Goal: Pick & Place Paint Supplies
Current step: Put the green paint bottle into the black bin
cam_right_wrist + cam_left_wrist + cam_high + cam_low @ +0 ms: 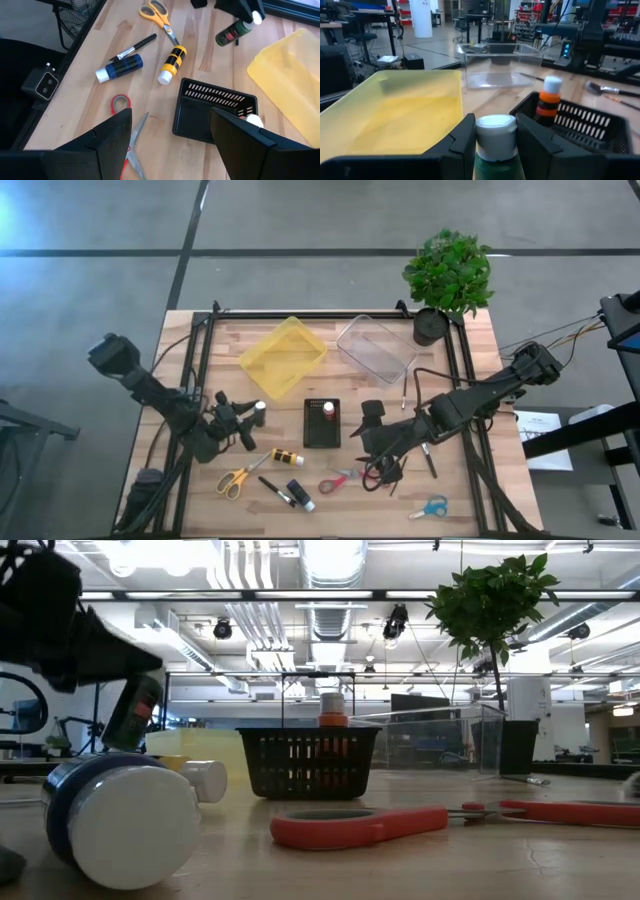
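left pincer [495, 145] pinches the green paint bottle [495, 150] by its neck near the worktop's left edge, likely bound for the black basket [580, 125]; right pincer [170, 135] hangs spread over the red scissors [127, 145].

The left arm reached in from the left edge of the surface [500, 330], its wrist angled toward the centre. The left gripper [252, 414] was closed on the green paint bottle [495, 145], one finger pressed against each side of its white cap. The right arm extended from the right edge, sloping down toward the centre. The right gripper [372, 442] hung above the surface with its fingers [112, 137] spread wide, holding nothing.
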Robot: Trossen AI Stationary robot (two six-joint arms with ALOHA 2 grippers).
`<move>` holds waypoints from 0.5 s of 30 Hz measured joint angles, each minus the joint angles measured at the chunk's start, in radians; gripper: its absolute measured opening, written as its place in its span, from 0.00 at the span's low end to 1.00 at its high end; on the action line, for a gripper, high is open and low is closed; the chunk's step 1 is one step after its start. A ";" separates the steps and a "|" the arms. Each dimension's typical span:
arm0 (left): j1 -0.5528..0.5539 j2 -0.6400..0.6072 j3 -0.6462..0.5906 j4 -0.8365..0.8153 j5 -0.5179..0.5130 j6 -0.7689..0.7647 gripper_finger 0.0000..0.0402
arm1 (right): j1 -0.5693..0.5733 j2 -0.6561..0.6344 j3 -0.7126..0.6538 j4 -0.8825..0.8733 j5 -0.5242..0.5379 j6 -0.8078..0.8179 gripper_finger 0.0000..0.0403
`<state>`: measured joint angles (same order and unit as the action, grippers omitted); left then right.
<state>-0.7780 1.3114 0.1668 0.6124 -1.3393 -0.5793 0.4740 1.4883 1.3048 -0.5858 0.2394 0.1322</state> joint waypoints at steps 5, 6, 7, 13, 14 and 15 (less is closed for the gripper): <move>0.000 0.107 0.002 0.053 0.002 -0.001 0.28 | 0.000 0.000 0.000 0.001 0.000 -0.004 0.65; 0.000 0.127 0.009 0.053 0.004 -0.001 0.28 | 0.000 0.000 0.000 0.001 0.000 -0.005 0.65; 0.000 0.148 0.019 0.054 0.004 -0.003 0.28 | 0.000 0.000 0.000 0.001 0.000 -0.005 0.65; 0.000 0.261 0.053 0.054 0.003 -0.082 0.28 | 0.000 0.000 0.000 0.000 0.000 -0.005 0.65; 0.000 0.277 0.057 0.054 -0.005 -0.100 0.28 | 0.000 0.000 0.000 0.001 0.000 -0.005 0.65; -0.002 0.293 0.062 0.058 -0.012 -0.114 0.28 | 0.000 0.000 0.000 0.001 0.000 -0.004 0.65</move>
<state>-0.7795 1.6042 0.2288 0.6708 -1.3512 -0.6936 0.4736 1.4883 1.3048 -0.5851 0.2394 0.1277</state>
